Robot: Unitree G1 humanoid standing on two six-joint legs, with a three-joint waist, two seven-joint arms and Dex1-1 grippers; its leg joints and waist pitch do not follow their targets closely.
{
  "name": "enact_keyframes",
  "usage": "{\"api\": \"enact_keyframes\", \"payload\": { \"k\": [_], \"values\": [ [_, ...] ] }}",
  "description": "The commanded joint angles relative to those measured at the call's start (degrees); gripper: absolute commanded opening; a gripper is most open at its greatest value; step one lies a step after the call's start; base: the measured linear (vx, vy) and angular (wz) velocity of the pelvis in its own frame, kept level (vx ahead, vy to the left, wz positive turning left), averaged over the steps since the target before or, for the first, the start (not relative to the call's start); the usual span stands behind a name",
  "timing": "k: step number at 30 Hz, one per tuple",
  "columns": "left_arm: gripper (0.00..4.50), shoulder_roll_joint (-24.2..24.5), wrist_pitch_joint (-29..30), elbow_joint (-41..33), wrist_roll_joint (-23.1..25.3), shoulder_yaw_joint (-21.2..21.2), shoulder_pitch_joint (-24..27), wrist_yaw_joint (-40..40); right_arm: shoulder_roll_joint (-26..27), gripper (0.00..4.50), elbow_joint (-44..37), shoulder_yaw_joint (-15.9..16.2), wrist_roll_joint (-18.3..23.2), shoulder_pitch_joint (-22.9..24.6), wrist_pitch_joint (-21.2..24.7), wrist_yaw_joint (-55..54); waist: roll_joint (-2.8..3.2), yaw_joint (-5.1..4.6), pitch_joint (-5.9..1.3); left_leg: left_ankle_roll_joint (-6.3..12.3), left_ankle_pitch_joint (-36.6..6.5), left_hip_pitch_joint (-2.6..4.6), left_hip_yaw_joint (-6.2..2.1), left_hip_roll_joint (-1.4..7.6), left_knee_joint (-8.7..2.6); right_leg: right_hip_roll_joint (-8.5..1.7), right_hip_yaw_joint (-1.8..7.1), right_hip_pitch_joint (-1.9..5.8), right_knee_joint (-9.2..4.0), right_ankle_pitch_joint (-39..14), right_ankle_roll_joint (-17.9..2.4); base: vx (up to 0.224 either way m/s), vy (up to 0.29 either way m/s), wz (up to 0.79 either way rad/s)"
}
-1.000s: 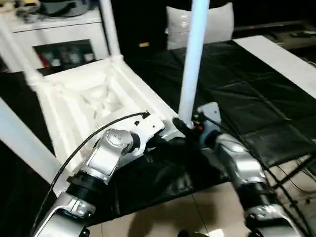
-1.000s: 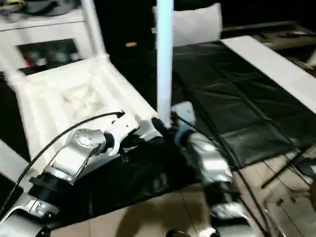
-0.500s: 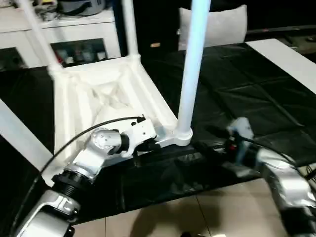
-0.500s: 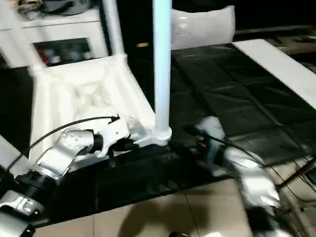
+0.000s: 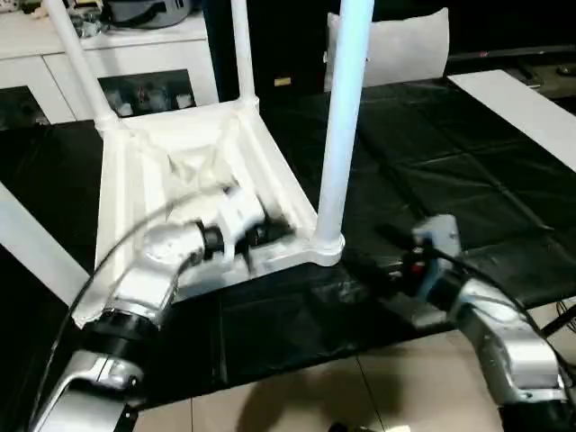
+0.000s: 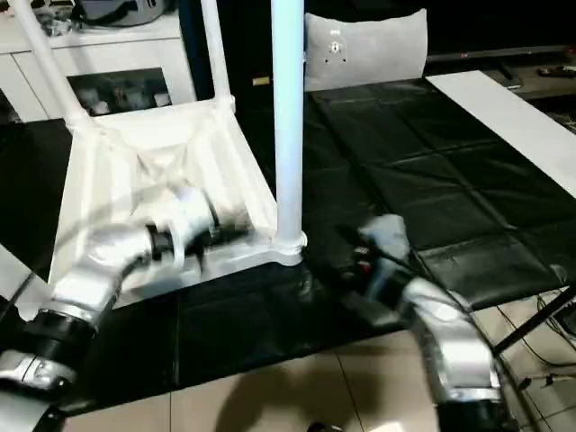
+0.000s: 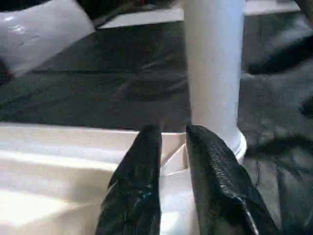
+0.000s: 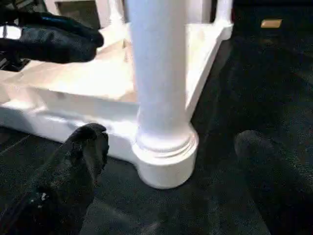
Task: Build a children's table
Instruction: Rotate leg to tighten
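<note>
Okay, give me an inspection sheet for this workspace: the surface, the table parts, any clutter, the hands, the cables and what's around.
Surface: black creased sheet over the work area; tiled floor in front.
Job's things: white plastic children's table lies upside down, ribbed underside up; round white tube leg stands in the near corner socket, more legs stand at other corners.
Clutter: nothing seen.
Hands: left hand over the table's near edge beside that leg, fingers slightly apart, holding nothing; right hand open, apart from the leg base.
Cables: black cable along the left forearm.
Surroundings: white cabinet with glass doors behind; white pillow; white board far right.
</note>
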Motion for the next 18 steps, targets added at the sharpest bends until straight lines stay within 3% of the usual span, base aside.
{"api": "enact_keyframes", "payload": {
  "k": [1,2,3,4,5,6,7,8,9,10,11,12,13,14,15,16,17,18],
  "values": [
    [0.97,-2.33,2.43,-6.84,-1.07,1.84,4.5,5.08,0.49,4.5,-3.11,1.69,-1.2,1.09,0.56,-0.87,-1.09,-0.12,-3.0,4.81,-4.18,-3.52,-0.18,0.2,-3.96,-4.07,1.57,6.48,-4.45,-23.77,8.8,0.0,0.0,0.0],
    [0.97,-3.29,2.77,-8.3,-1.3,2.26,5.58,6.41,0.54,4.5,-3.31,1.97,-1.42,1.28,0.43,-1.02,0.01,-0.51,-3.3,4.87,-4.13,-3.17,-1.01,1.42,-4.34,-3.9,1.22,6.62,-4.54,-22.47,8.37,-0.002,-0.049,0.23],
    [0.97,-5.65,3.61,-11.7,-1.86,3.23,8.08,9.63,0.63,4.5,-3.77,2.56,-1.96,1.76,0.09,-1.4,1.18,-1.39,-2.98,7.02,-7.76,-4.71,-5.51,4.92,-6.88,-4.04,1.58,8.13,-0.89,-17.88,6.79,-0.002,-0.049,0.23],
    [0.97,-6.11,4.04,-12.33,-2.0,3.38,8.54,10.38,0.57,4.5,-3.9,2.71,-2.02,1.86,0.1,-1.5,1.74,-2.13,-2.69,10.1,-12.5,-2.41,-9.51,8.21,-9.08,-3.01,5.11,5.25,4.02,-14.55,3.38,0.002,-0.079,0.48],
    [0.97,-8.52,7.81,-15.52,-1.4,3.88,10.85,15.33,0.31,4.5,-4.34,3.47,-2.5,2.28,-0.18,-2.07,0.7,-2.74,-2.15,12.6,-13.13,-0.27,-11.6,7.87,-9.31,-1.8,6.68,2.95,6.01,-15.69,-1.88,0.027,-0.106,0.63],
    [0.97,-10.1,9.12,-16.48,-1.36,4.4,12.03,18.01,0.45,4.5,-4.24,3.55,-2.42,2.4,-0.27,-2.31,-0.38,-2.82,-1.71,13.67,-11.63,-0.91,-11.13,6.5,-8.27,-2.44,8.32,3.19,5.52,-14.74,-4.26,0.027,-0.106,0.63],
    [0.97,-11.12,10.08,-17.26,-1.42,4.73,12.84,19.83,0.53,4.5,-4.24,3.62,-2.31,2.49,-0.25,-2.57,-2.43,-1.27,-1.22,9.48,-8.62,-3.93,-6.84,-1.35,-3.31,-5.34,8.67,4.98,-1.19,-24.51,-5.22,0.039,-0.13,0.66],
    [0.97,-11.78,10.87,-17.97,-0.24,4.65,13.6,21.68,0.7,4.5,-4.23,3.61,-2.15,2.55,-0.27,-2.69,-3.62,-0.5,-1.88,6.74,-4.68,-2.53,-3.24,-4.21,0.92,-7.41,6.01,4.61,-3.41,-32.85,-1.33,0.004,-0.132,0.45],
    [0.97,-11.78,10.87,-17.97,-0.24,4.65,13.6,21.68,0.7,4.5,-4.23,3.61,-2.15,2.55,-0.27,-2.69,-3.95,0.63,-1.94,3.74,-0.02,-3.69,-0.96,-4.91,4.93,-9.4,3.83,4.45,-4.6,-39.72,9.85,0.004,-0.132,0.45],
    [0.97,-12.49,11.06,-19.86,2.37,3.84,15.39,24.75,1.28,4.5,-4.12,3.37,-2.16,2.24,-0.28,-3.39,-5.16,2.07,-2.12,5.73,-1.98,-4.1,-0.17,-3.99,5.39,-11.31,6.02,4.57,-4.43,-37.6,15.62,-0.025,-0.126,0.47],
    [0.97,-12.46,10.75,-20.22,3.49,3.42,15.91,25.41,1.51,4.5,-3.98,3.24,-2.23,2.1,-0.32,-3.75,-4.57,2.3,-2.23,6.2,-3.19,-5.46,-0.86,-2.77,6.43,-14.31,6.72,6.11,-3.31,-34.22,17.67,-0.029,-0.064,0.55],
    [0.97,-12.48,10.66,-20.78,4.65,2.99,16.45,26.04,1.69,4.5,-3.92,3.1,-2.27,1.99,-0.3,-4.15,-3.46,3.06,-2.02,5.8,-3.38,-5.66,-1.72,-1.65,7.39,-17.72,7.27,6.43,-3.61,-30.34,17.52,-0.029,-0.064,0.55],
    [0.97,-12.39,11.42,-20.97,5.96,2.66,16.64,27.17,1.98,4.5,-3.56,2.81,-2.37,1.83,-0.01,-4.9,-2.92,3.19,-2.02,5.11,-4.13,-4.11,-2.23,-1.03,6.88,-17.87,11.43,5.43,-4.29,-33.0,12.13,-0.049,-0.007,0.36],
    [0.97,-12.32,11.75,-20.89,6.54,2.45,16.71,27.75,1.97,4.5,-3.12,2.8,-2.72,1.58,-0.12,-5.27,-3.07,4.26,-1.42,6.29,-2.28,-4.1,-2.18,-0.2,4.73,-15.87,10.19,6.92,-4.5,-34.19,3.84,-0.068,0.014,0.1],
    [0.97,-12.29,11.84,-20.84,6.71,2.37,16.72,27.94,1.96,4.5,-2.96,2.81,-2.84,1.49,-0.17,-5.39,-2.7,4.72,-1.36,7.27,-0.19,-3.1,-1.64,-0.18,2.69,-13.29,8.33,6.58,-4.46,-33.48,1.39,-0.068,0.014,0.1],
    [0.97,-12.32,12.77,-21.06,6.89,2.28,16.81,28.8,1.78,4.5,-2.64,3.01,-3.02,1.26,-0.53,-5.58,-1.66,4.43,-1.0,9.08,1.01,-1.01,-1.45,1.71,-2.02,-7.11,4.94,5.13,-3.63,-30.91,0.43,-0.07,0.038,-0.01],
    [0.97,-12.39,13.36,-21.32,6.72,2.31,16.86,29.18,1.62,4.5,-2.62,3.19,-2.99,1.2,-0.77,-5.53,-1.03,3.42,-0.84,9.21,-3.38,0.3,-2.41,4.59,-3.48,-4.95,3.84,4.22,-2.46,-28.94,1.55,-0.058,0.064,0.04],
    [0.97,-12.38,14.16,-21.75,6.29,2.23,16.93,29.38,1.58,4.5,-2.65,3.24,-2.99,1.15,-0.78,-5.86,-0.26,2.42,-1.25,7.81,-13.36,0.88,-3.34,8.16,-5.9,-4.35,4.88,5.0,1.37,-19.51,2.05,-0.058,0.064,0.04]
  ]
}}
